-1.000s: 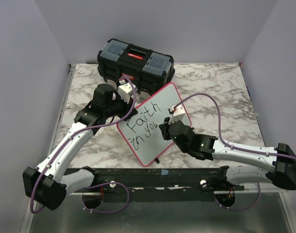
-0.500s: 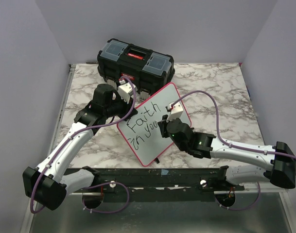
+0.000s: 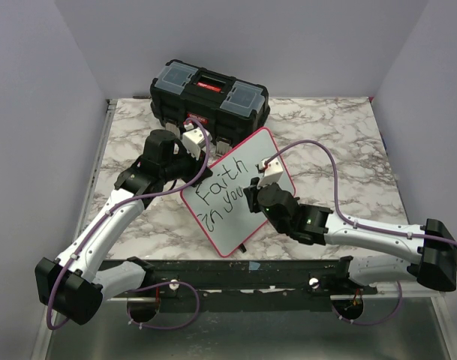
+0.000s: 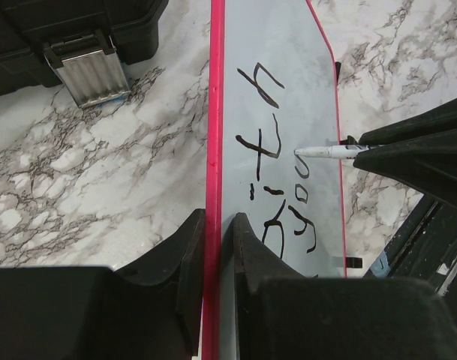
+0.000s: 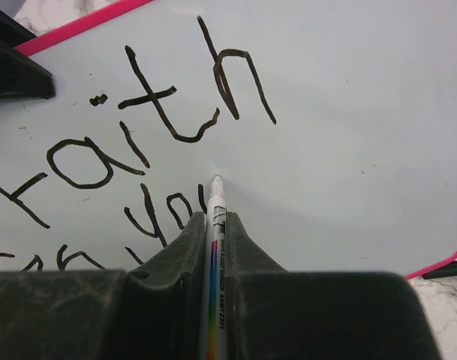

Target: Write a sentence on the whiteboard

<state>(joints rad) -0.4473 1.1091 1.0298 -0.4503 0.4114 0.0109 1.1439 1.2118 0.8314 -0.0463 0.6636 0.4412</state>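
There, the left gripper (image 4: 217, 225) had jaws clenched on the whiteboard (image 4: 288, 75) rim; right gripper (image 5: 215, 223) jaws grasped the marker (image 5: 216, 193), tip beside the sentence (image 5: 168, 112).

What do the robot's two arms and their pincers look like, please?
The left arm and right arm have white links with bulky black joints. A purple cable loops along each. The left pincer and right pincer have black, wedge-shaped fingers.

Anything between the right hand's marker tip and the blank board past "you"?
Nothing visible. The marker tip sits just right of "you", bare whiteboard beyond it. The left hand clamps the red rim, well clear.
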